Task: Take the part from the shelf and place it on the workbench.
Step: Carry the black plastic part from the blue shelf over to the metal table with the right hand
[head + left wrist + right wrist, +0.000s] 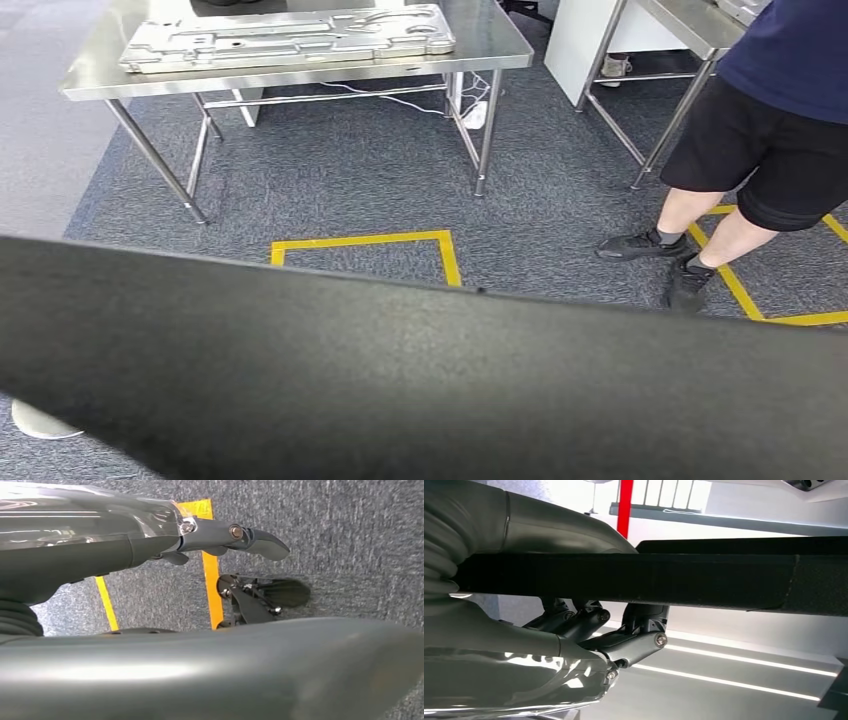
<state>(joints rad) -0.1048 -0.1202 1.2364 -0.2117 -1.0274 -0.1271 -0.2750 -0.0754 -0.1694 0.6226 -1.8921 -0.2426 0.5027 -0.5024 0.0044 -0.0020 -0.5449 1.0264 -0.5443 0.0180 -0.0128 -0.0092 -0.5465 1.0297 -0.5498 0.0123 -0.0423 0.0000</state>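
Closest to the head camera, the dark flat part (400,380) stretches across the whole lower half of the view, from about 8 o'clock to 4 o'clock, and it hides the floor just in front of the robot. It is off the shelf and is being carried. In the right wrist view the right hand (624,625) is clamped on the black edge of the part (704,580), with the fingers (644,612) reaching up against its underside. In the left wrist view the broad grey surface is the left hand's own thumb and the part does not show, so I cannot tell if the fingers (265,542) really close on it.

Beyond the part, at 12 o'clock, a yellow tape square (365,250) is marked on the grey carpet (350,170). Farther at 11 o'clock stands the steel workbench (490,45), and a grey metal plate (290,38) already lies on it. At 2 o'clock a person (760,140) stands near a second table (690,25).

I judge the step as carrying the part to the workbench. To do it well, the robot should keep the part level and both hands steady, walk toward the tape square, and stay away from the person's legs. The part blocks the view of the floor nearby, so slow steps are safer. The free area of the bench top looks small, so the placing needs care.
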